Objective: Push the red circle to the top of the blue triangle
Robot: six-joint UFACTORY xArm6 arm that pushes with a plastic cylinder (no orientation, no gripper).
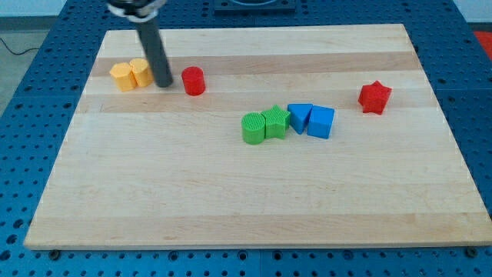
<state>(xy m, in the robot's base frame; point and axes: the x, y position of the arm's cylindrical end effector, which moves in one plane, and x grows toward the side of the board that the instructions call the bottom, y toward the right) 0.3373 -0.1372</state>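
Eight blocks are sitting on the wooden board (231,200). My tip (164,84) is resting on the far left, just left of the red circle (193,81) and just right of two yellow blocks (131,75); being a bare rod, it is holding nothing, and whether it is touching the circle I cannot tell. Standing behind the circle this way is probably setting up a rightward push toward the blue triangle (299,117), which is lying mid-board, touching a blue cube (321,121) and a green star (274,122), beside a green cylinder (252,128). One red star (374,97) is sitting far right.
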